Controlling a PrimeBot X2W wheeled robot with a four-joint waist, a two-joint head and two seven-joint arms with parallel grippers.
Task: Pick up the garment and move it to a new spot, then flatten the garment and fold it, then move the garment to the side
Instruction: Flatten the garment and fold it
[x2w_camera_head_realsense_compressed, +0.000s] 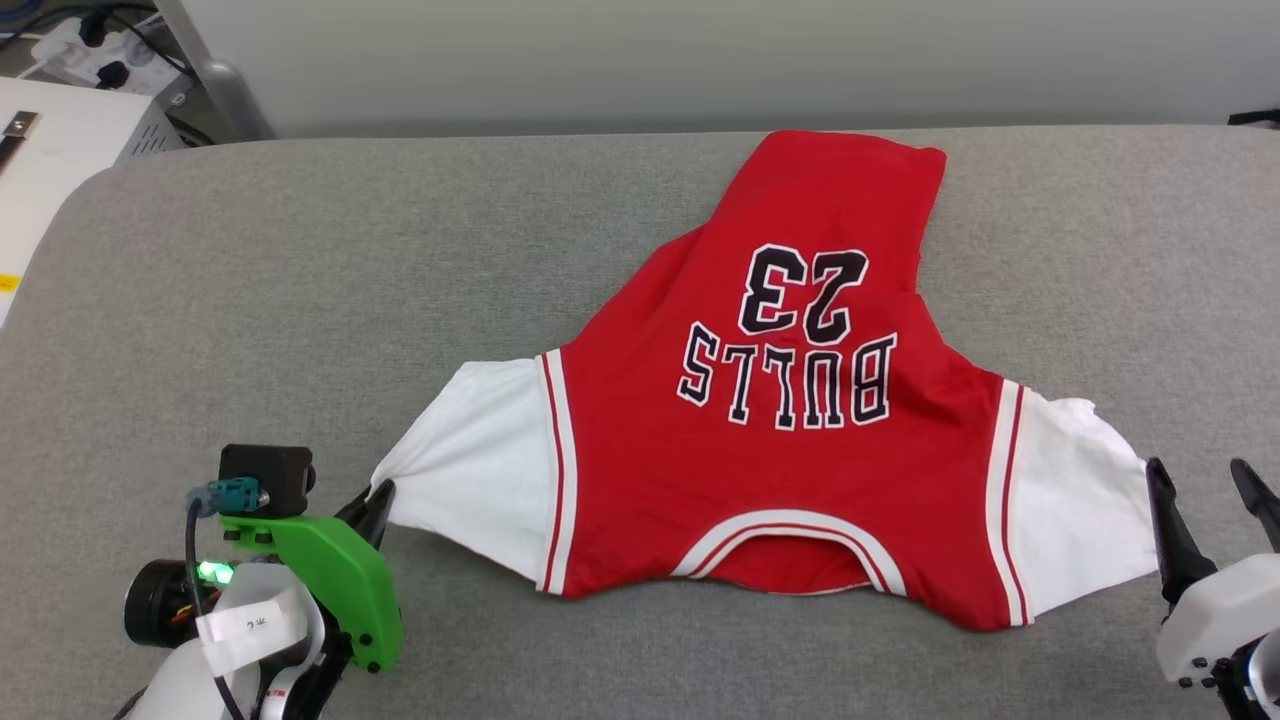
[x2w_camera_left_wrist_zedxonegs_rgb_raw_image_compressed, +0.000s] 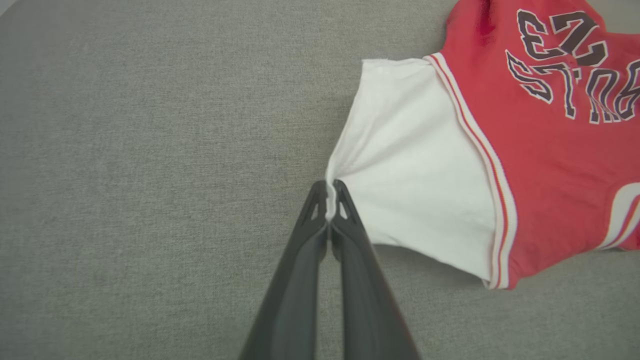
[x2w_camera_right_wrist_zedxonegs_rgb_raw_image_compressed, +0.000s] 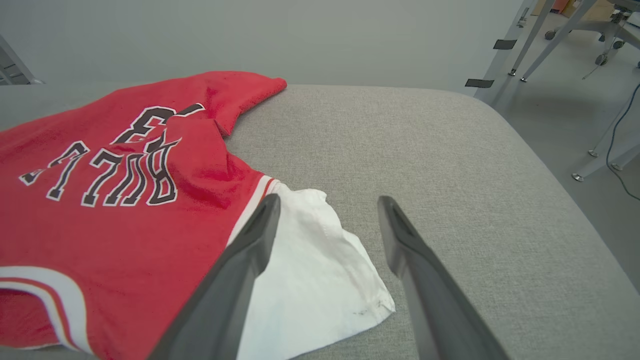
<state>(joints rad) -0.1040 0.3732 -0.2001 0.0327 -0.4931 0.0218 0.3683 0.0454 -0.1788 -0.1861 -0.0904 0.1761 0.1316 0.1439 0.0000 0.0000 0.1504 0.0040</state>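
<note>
The garment (x2w_camera_head_realsense_compressed: 780, 450), a red jersey with white sleeves and black "BULLS 23" lettering, lies spread on the grey cushioned surface (x2w_camera_head_realsense_compressed: 400, 280), collar toward me, its far hem bunched narrow. My left gripper (x2w_camera_head_realsense_compressed: 378, 503) is shut on the tip of the garment's left white sleeve (x2w_camera_left_wrist_zedxonegs_rgb_raw_image_compressed: 415, 165); in the left wrist view the gripper (x2w_camera_left_wrist_zedxonegs_rgb_raw_image_compressed: 328, 192) pinches a thin fold of white cloth. My right gripper (x2w_camera_head_realsense_compressed: 1205, 485) stands open just off the edge of the right sleeve (x2w_camera_head_realsense_compressed: 1075, 500). Seen from the right wrist, the gripper (x2w_camera_right_wrist_zedxonegs_rgb_raw_image_compressed: 327, 205) hovers over that sleeve's (x2w_camera_right_wrist_zedxonegs_rgb_raw_image_compressed: 315, 270) outer corner.
The grey surface has rounded corners; its right edge drops to the floor (x2w_camera_right_wrist_zedxonegs_rgb_raw_image_compressed: 575, 125), where metal table legs (x2w_camera_right_wrist_zedxonegs_rgb_raw_image_compressed: 505, 50) and a cable stand. A white box with cables (x2w_camera_head_realsense_compressed: 60, 110) sits beyond the far left corner. A pale wall (x2w_camera_head_realsense_compressed: 700, 50) runs behind.
</note>
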